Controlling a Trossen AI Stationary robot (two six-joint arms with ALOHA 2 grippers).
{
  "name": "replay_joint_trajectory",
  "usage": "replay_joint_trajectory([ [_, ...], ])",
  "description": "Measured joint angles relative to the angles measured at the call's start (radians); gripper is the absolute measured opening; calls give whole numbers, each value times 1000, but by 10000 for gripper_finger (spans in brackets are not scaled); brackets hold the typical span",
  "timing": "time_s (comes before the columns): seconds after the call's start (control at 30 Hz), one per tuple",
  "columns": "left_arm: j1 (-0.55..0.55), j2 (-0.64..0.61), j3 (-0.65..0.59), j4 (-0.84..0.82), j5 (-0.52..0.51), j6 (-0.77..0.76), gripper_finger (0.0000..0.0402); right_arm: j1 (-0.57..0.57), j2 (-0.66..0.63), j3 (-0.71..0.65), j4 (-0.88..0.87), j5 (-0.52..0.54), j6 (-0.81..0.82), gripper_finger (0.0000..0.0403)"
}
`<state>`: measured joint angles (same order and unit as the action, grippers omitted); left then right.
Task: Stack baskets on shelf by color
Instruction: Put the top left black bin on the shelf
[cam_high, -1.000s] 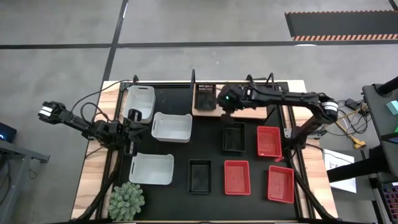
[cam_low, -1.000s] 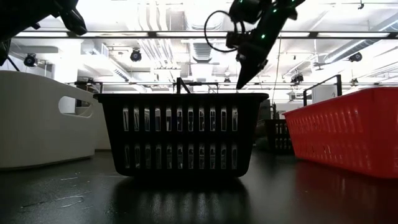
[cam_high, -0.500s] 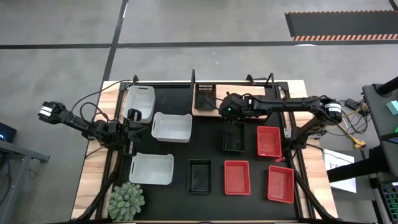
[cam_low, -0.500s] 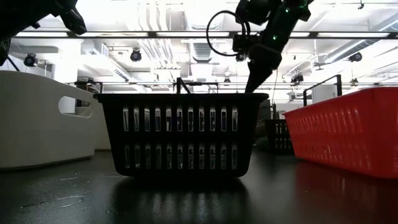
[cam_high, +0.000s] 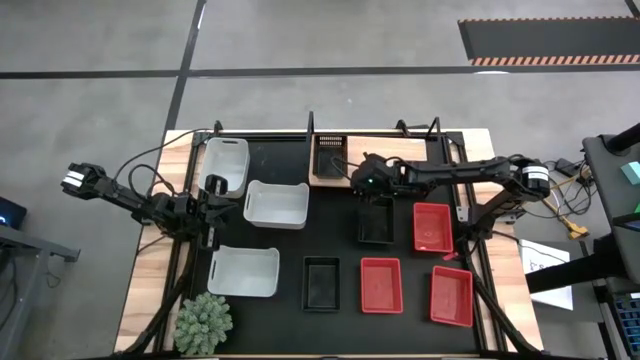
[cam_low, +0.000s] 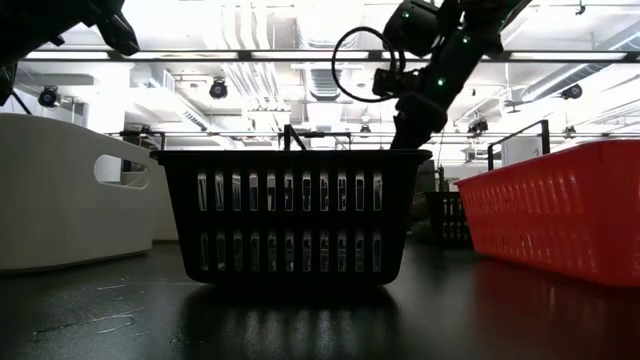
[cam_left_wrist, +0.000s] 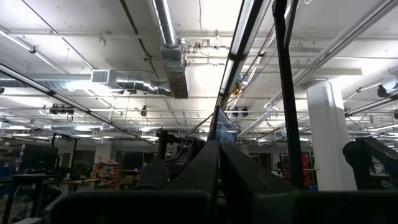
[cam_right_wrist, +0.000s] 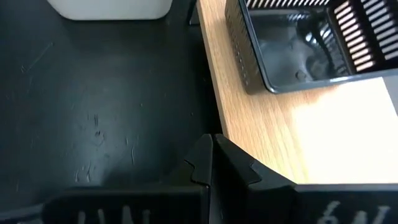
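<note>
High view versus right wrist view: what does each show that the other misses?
Only the high view shows the three white baskets, the three red baskets, the two black baskets on the mat, the green plant and the left gripper waiting by the white ones. Only the right wrist view shows the right gripper with fingers shut, at the shelf's edge. Both show the wooden shelf carrying one black basket.

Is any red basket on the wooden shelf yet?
No; only one black basket sits on the shelf, and all three red ones lie on the mat.
</note>
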<state>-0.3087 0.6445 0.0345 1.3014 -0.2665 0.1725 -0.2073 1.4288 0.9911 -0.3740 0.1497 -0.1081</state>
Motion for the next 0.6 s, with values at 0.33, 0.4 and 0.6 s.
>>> replay_joint_trajectory([
  [0.33,0,0,0,0,0,0,0,-2,1,-61,182,0,-29,9],
  [0.4,0,0,0,0,0,0,0,-2,1,-62,207,1,-45,9],
  [0.6,0,0,0,0,0,0,0,-2,1,-49,244,8,68,9],
])
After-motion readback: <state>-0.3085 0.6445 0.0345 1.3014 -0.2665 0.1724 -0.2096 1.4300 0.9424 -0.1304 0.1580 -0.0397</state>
